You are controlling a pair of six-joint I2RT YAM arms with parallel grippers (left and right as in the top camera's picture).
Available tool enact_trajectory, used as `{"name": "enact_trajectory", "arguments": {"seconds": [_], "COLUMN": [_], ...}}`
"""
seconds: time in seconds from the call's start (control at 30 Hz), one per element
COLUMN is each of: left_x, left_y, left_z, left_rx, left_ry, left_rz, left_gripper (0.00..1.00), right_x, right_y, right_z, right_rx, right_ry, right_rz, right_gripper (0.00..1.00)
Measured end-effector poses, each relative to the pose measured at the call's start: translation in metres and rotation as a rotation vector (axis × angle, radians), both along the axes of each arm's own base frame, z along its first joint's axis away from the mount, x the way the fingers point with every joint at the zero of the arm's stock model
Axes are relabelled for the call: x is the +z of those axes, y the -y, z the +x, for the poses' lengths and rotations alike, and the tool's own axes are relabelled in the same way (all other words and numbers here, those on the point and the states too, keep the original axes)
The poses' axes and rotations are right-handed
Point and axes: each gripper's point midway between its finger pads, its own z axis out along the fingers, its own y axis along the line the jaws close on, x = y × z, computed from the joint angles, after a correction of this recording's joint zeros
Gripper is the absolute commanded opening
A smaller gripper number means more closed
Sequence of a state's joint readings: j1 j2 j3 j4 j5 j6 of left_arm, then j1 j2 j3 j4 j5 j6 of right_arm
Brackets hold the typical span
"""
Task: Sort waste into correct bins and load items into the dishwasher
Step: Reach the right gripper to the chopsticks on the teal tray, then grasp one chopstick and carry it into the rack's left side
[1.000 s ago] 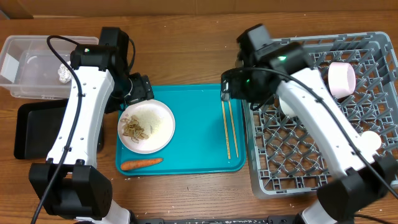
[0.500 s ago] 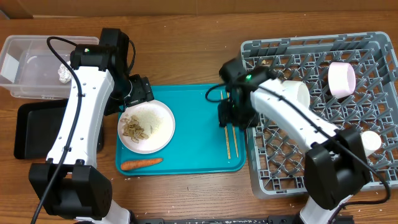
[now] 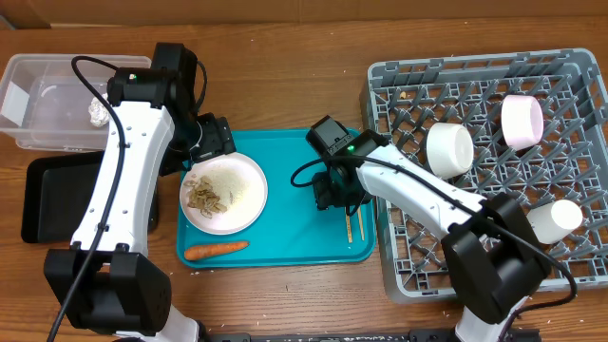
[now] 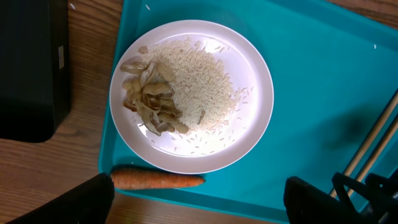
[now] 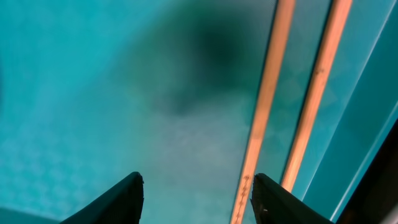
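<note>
A white plate (image 3: 223, 194) with rice and brown peels (image 4: 149, 102) lies on the teal tray (image 3: 285, 237); it fills the left wrist view (image 4: 249, 68). A carrot (image 3: 216, 250) lies at the tray's front edge (image 4: 158, 180). Two wooden chopsticks (image 3: 354, 226) lie at the tray's right side (image 5: 270, 118). My right gripper (image 3: 334, 193) is open, low over the tray, the nearer chopstick just inside its right finger (image 5: 196, 199). My left gripper (image 4: 199, 199) is open above the plate and carrot, also in the overhead view (image 3: 211, 141).
A grey dishwasher rack (image 3: 570, 252) on the right holds two white cups (image 3: 449, 148) and a pink cup (image 3: 521, 121). A clear bin (image 3: 28, 128) with crumpled foil (image 3: 96, 114) and a black bin (image 3: 52, 204) stand at the left.
My right gripper has swung from the rack's left edge down and left onto the tray beside the chopsticks. A white cup now stands uncovered in the rack. The left arm has not moved.
</note>
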State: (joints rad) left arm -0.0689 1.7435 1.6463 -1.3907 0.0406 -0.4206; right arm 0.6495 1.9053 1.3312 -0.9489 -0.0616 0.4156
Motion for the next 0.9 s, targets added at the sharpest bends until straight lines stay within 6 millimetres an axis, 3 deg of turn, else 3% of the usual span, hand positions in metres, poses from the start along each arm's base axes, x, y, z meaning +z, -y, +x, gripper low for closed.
{"name": "enact_trajectory", "arguments": {"seconds": [0.23, 0.37, 0.57, 0.83, 0.9], "left_x": [0.001, 0.001, 0.001, 0.001, 0.001], "left_y": [0.0, 0.001, 0.001, 0.001, 0.001], "left_z": [0.007, 0.011, 0.012, 0.013, 0.013], "left_rx": [0.0, 0.0, 0.0, 0.0, 0.0], "left_ry": [0.027, 0.044, 0.051, 0.052, 0.051], "left_rz": [-0.002, -0.003, -0.004, -0.004, -0.004], "left_gripper": [0.91, 0.92, 0.93, 0.92, 0.92], "right_x": [-0.027, -0.031, -0.033, -0.033, -0.032], "right_y": [0.003, 0.006, 0.013, 0.017, 0.018], "right_z": [0.003, 0.004, 0.004, 0.002, 0.001], "right_rx": [-0.012, -0.02, -0.03, -0.06, -0.06], "right_ry": [-0.024, -0.023, -0.017, -0.026, -0.032], "right_rz": [-0.05, -0.067, -0.103, -0.125, -0.13], "right_gripper": [0.53, 0.49, 0.25, 0.04, 0.04]}}
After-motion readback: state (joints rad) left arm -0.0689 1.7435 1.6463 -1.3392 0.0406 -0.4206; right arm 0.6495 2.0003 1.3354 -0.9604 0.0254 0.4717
